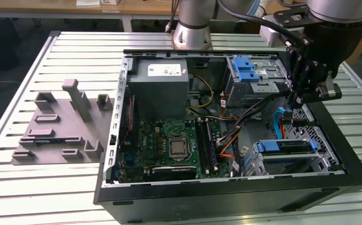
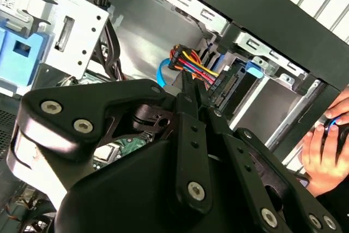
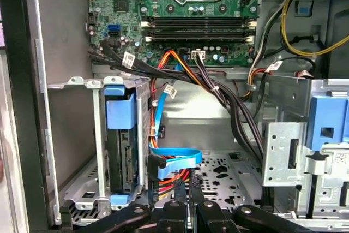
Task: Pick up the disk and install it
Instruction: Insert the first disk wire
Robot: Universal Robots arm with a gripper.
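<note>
Reaching into the open case (image 1: 231, 199) on the tabletop (image 1: 31, 187), end effector (image 1: 295, 102) closed.
Fingers drawn together just above blue and orange cables (image 3: 174, 159); cannot tell whether anything is pinched. Disk (image 3: 120, 118) seated in the cage (image 3: 73, 192) beside those cables, against the case wall.

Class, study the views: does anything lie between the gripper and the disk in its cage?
Yes. The disk sits in its cage. Between it and the gripper lie the looped blue cable and orange-red wires, close beside the cage.
</note>
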